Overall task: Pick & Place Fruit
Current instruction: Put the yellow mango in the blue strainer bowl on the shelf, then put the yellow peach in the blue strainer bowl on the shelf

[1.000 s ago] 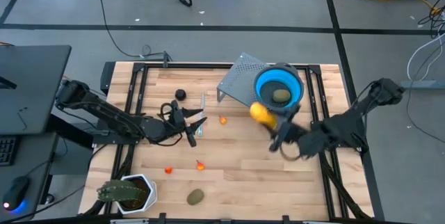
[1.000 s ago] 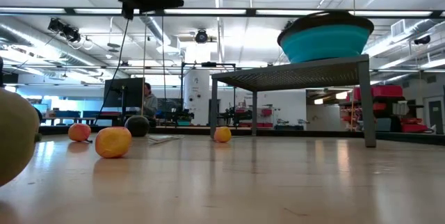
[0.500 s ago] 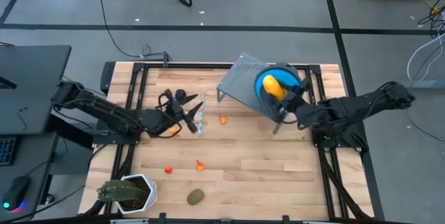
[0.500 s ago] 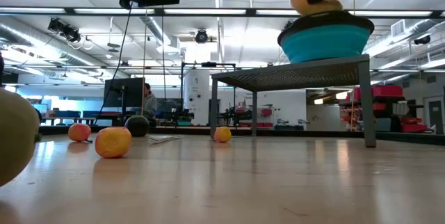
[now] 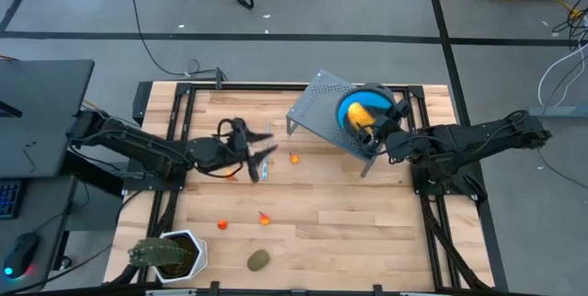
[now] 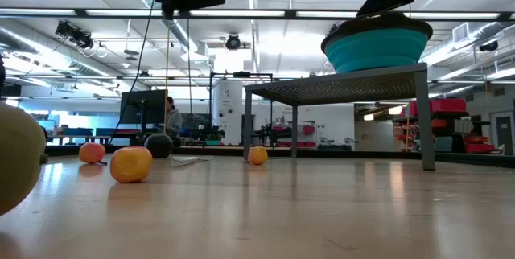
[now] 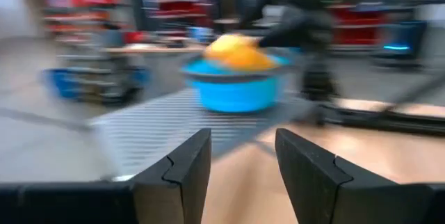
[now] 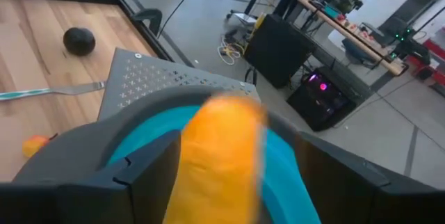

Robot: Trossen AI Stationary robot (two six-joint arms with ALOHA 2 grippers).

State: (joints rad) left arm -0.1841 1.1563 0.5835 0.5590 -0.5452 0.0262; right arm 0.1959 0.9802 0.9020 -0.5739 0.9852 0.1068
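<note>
Stubby yellow toy fruit (image 5: 359, 113) in blue bowl (image 5: 390, 112); right gripper (image 5: 372, 129) fingers parted around it. Left gripper (image 5: 260, 156) fingers apart, empty, above worktop (image 5: 322, 213).

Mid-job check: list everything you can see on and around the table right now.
Yellow fruit: one, yellow, lying in the bowl.
Bowl: one, blue, on the rack.
Rack: one, grey perforated, far side of the table.
Olive oval fruit: one, olive-brown, near edge beside the plant.
Dark round fruit: one, dark, far left part of the table.
Orange bits: four visible, orange-red, scattered mid-table.
Stick: one, pale blue, by the left tool.
Plant: one, green in a white pot, near left corner.
Table: one, light wood.
Left tool: open, empty, above the stick.
Right tool: open, at the bowl's rim.
</note>
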